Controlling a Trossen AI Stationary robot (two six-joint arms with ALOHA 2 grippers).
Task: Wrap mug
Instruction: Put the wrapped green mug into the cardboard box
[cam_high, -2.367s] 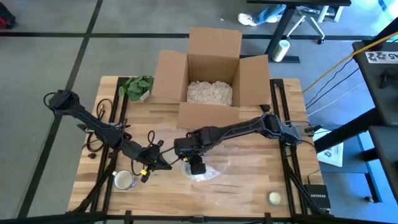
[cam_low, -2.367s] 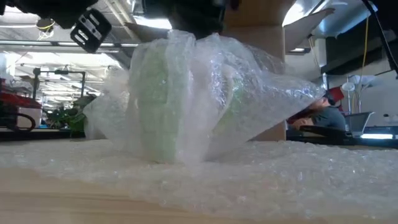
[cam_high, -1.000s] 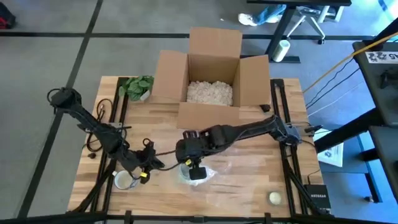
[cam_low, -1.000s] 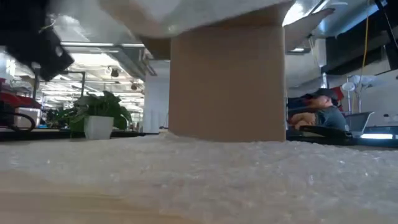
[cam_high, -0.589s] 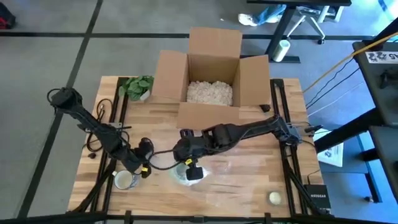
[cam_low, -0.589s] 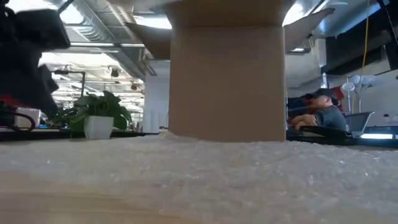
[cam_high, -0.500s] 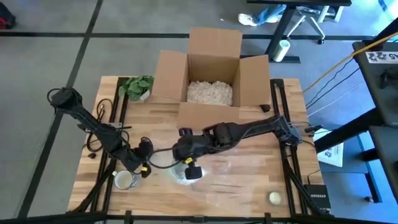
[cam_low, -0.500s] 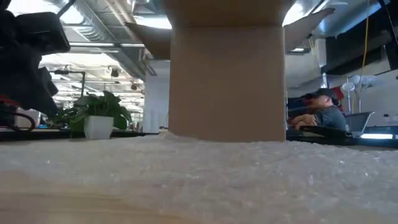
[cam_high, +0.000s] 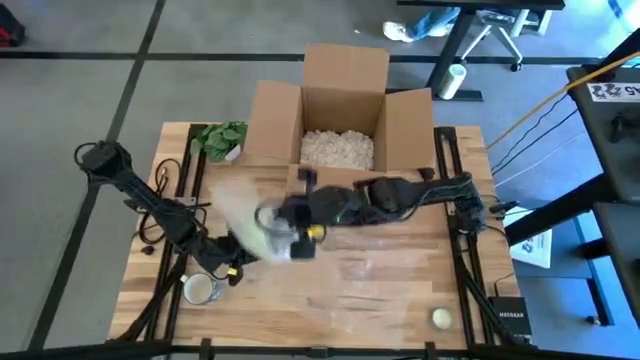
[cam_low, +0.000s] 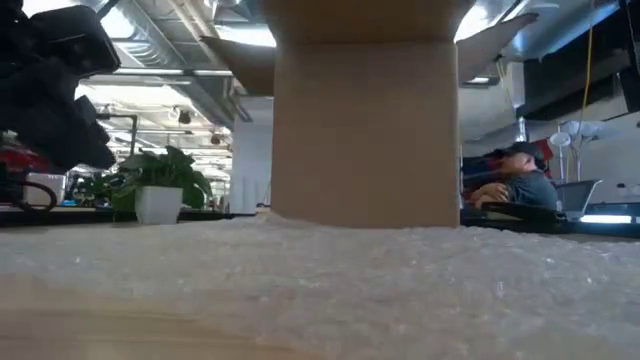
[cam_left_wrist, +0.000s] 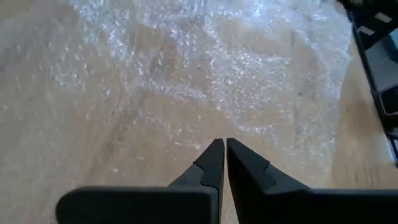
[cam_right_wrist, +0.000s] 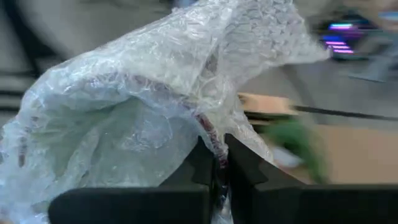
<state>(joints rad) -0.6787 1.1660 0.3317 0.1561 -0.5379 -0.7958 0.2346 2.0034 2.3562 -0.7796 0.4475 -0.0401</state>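
- The bench (cam_high: 400, 290) is a pale wooden top on a grey carpeted floor; a sheet of clear bubble wrap (cam_left_wrist: 236, 68) lies flat on it, just ahead of the left hand (cam_left_wrist: 222, 163); an open cardboard box (cam_high: 340, 120) with pale filler inside stands just beyond the right hand (cam_high: 268, 222); a small potted plant (cam_high: 222, 140) sits beside the box, on the left arm's side.
- A white cup (cam_high: 200, 290) stands just beside the left hand, toward the bench's near edge; a small pale ball (cam_high: 441, 317) lies well apart from both hands, at the near corner on the right arm's side.
- The left hand is low over the bench, its two fingers pressed together with nothing between them.
- The right hand is raised in front of the box, fingers pinched on the plastic of the wrapped mug (cam_right_wrist: 130, 118); the green mug shows through the bubble wrap, and the bundle hangs clear of the bench.
- The high view shows the bundle only as a pale blur (cam_high: 250, 225) beside the right hand; the right wrist view shows the wrap bunched round the mug.
- The low view alone shows the room: ceiling lights, the plant in its white pot (cam_low: 160, 190), the box front (cam_low: 365, 130), a seated person (cam_low: 515, 180) beyond; the bundle is out of it.
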